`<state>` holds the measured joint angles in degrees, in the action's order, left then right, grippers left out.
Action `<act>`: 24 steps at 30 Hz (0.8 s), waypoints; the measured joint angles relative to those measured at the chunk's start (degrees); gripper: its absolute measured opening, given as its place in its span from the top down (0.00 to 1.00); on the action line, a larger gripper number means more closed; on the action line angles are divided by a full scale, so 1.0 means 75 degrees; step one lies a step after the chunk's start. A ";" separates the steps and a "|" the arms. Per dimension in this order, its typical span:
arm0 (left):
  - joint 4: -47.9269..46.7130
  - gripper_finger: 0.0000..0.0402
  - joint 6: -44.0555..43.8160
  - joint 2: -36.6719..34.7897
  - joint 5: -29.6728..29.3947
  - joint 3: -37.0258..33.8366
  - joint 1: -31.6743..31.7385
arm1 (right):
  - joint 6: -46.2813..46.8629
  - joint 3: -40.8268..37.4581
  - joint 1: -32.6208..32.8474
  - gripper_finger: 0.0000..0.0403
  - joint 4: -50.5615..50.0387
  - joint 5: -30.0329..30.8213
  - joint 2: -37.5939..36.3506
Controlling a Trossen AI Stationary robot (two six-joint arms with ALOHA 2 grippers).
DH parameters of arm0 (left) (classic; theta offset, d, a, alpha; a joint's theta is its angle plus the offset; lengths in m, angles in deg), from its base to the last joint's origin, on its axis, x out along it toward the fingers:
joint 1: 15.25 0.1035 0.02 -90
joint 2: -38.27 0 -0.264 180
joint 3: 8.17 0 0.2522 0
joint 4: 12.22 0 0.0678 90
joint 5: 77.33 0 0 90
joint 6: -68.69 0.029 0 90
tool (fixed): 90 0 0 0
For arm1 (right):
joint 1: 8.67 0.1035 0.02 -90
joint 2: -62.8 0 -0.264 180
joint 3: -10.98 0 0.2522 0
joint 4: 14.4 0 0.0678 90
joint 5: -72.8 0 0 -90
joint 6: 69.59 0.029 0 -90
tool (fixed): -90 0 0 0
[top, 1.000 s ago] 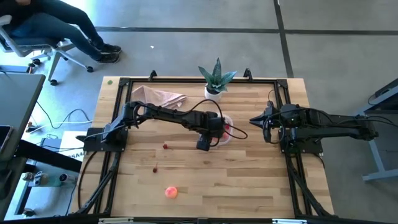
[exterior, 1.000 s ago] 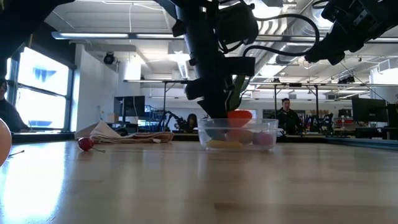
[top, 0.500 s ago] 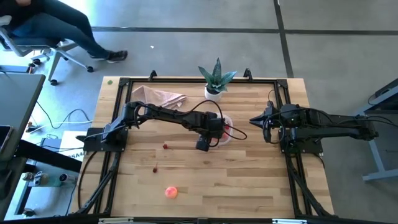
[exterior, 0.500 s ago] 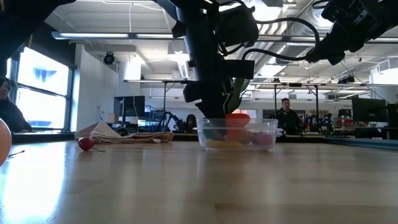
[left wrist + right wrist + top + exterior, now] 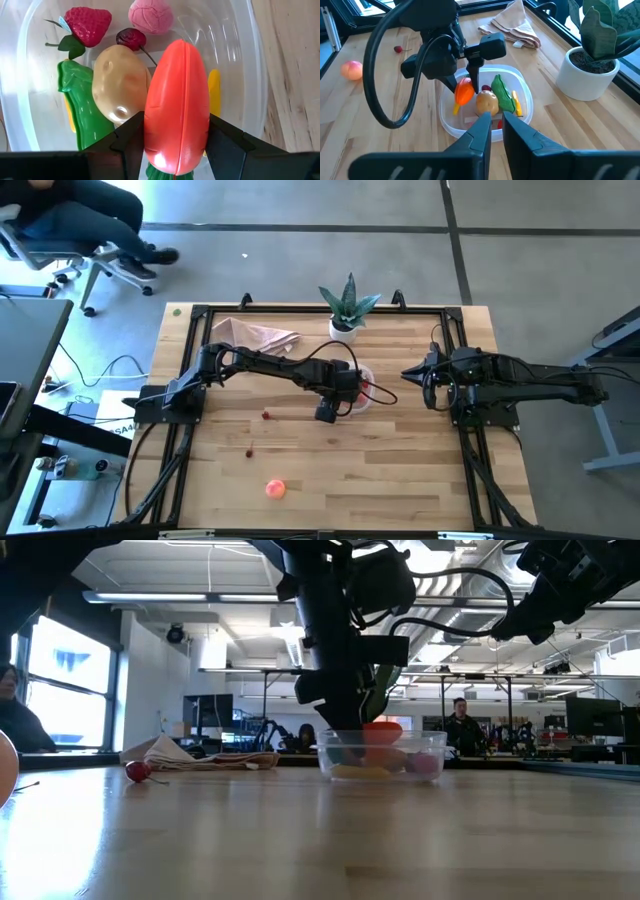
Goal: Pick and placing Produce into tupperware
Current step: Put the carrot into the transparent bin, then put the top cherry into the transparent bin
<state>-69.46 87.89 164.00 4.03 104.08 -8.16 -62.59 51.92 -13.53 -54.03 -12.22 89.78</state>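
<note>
Carrot, orange and smooth (image 5: 177, 107), sits clamped between the left gripper's (image 5: 172, 145) dark fingers (image 5: 131, 142), hanging over the clear rounded plastic tupperware (image 5: 522, 122) at mid-table; its green top is cut off at the frame's edge. Inside lie a tan potato (image 5: 120, 85), red strawberry (image 5: 87, 22), pink ball (image 5: 151, 15), dark cherry (image 5: 131, 37) and green pod (image 5: 82, 107), with yellow strips half hidden beneath. From above the arm covers most of the container. The right gripper (image 5: 492, 122) hovers right, its fingers nearly together around nothing. A pink-orange peach (image 5: 274, 489) lies near.
</note>
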 joint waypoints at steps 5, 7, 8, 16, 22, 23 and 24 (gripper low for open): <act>-0.0009 0.58 0.0006 0.0000 0.0003 0.0000 0.0000 | 0.0001 0.0000 0.0000 0.91 0.0000 0.0003 0.0000; -0.0017 0.57 0.0007 0.0000 0.0002 0.0000 0.0000 | 0.0002 0.0000 0.0001 0.91 -0.0001 0.0001 -0.0002; -0.0015 0.55 0.0006 0.0000 0.0000 0.0000 0.0000 | 0.0003 0.0000 0.0001 0.91 -0.0002 0.0000 -0.0002; -0.0064 0.38 -0.0005 -0.0003 -0.0201 0.0000 0.0000 | 0.0003 0.0000 0.0000 0.91 0.0000 0.0001 -0.0003; -0.0797 0.32 -0.0258 -0.0005 -0.0196 0.0491 -0.0003 | 0.0003 0.0000 0.0003 0.91 0.0000 0.0003 0.0000; -0.1042 0.32 -0.0375 -0.0009 -0.0182 0.0658 -0.0003 | 0.0002 0.0000 0.0000 0.91 -0.0002 0.0003 0.0000; -0.1289 0.32 -0.0487 -0.0012 -0.0150 0.0822 -0.0003 | 0.0003 0.0000 0.0001 0.91 0.0000 0.0003 -0.0002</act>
<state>-79.12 84.24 163.91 2.90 110.25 -8.18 -62.57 51.92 -13.53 -54.03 -12.20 89.77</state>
